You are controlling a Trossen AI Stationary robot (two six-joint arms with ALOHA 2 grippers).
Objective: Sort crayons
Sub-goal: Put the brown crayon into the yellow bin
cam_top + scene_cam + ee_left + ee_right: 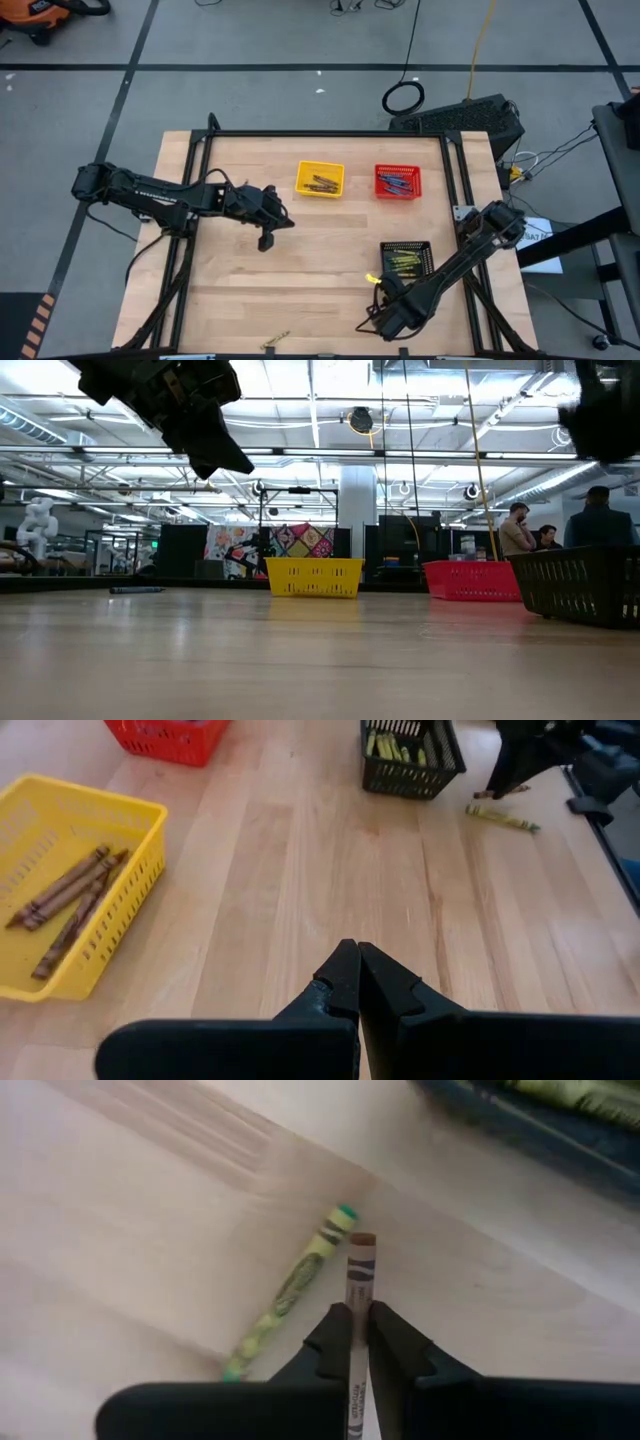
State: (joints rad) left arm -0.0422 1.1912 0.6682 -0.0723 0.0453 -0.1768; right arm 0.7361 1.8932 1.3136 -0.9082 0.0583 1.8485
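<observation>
My right gripper (358,1325) is shut on a brown-tipped crayon (360,1270) just above the table, near the black basket (405,258), which holds yellow-olive crayons. It also shows in the left wrist view (528,765). A yellow-olive crayon (290,1295) lies flat on the table beside it. My left gripper (357,960) is shut and empty, above the table left of its middle (267,240). The yellow basket (320,179) holds brown crayons (70,900). The red basket (398,182) holds blue-purple crayons. My right gripper pinches the brown-tipped crayon between its two fingers by its papered shaft (358,1315). The crayon lies along the fingers, and its brown tip (362,1240) sticks out past them. Whether the tip touches the table I cannot tell.
One more yellow-olive crayon (275,342) lies at the table's near edge. A black frame (330,133) runs along the table's sides. Bare wood (320,270) lies between the two grippers. People stand in the room beyond the table (520,530).
</observation>
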